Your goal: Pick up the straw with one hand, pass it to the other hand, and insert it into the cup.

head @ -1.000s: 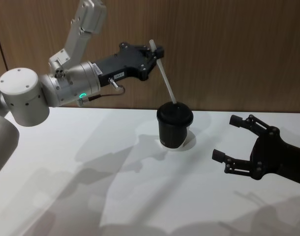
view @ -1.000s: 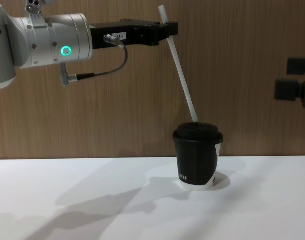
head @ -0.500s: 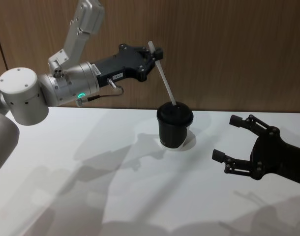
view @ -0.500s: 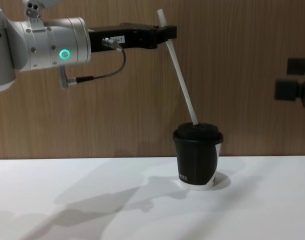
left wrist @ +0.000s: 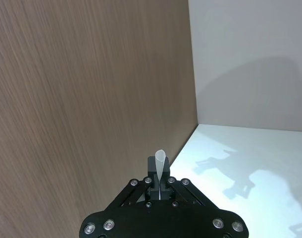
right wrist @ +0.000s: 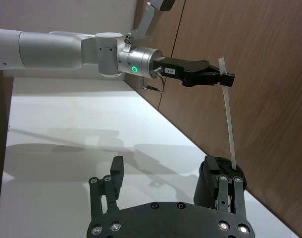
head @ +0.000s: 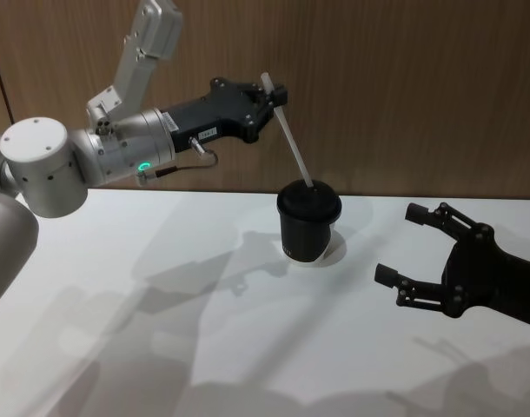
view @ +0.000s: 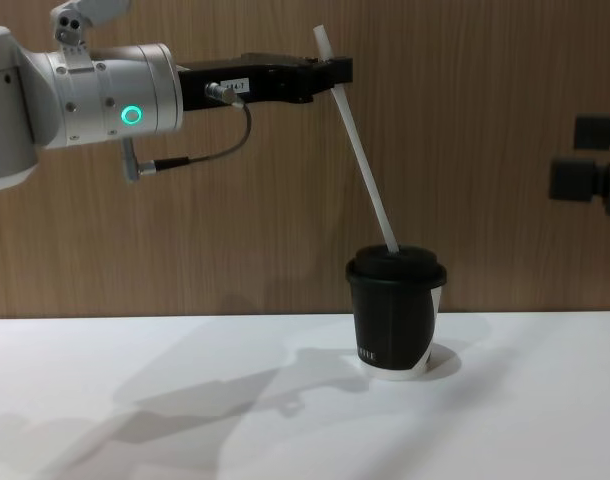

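1. Bright, even indoor light falls from above; the white tabletop [head: 248,347] looks slightly bluish, without harsh glare.
2. Soft, overlapping grey arm shadows spread across the tabletop's left and near parts.
3. All views are sharp, with no motion blur.

Left gripper [head: 276,94] raised high, arm extended, fingers pinched closed — right gripper [head: 410,246] low, fingers spread, idle.

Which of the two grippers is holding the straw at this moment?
The left gripper, the one with the silver wrist and green ring, pinches the straw near its top; the right gripper sits open and empty.
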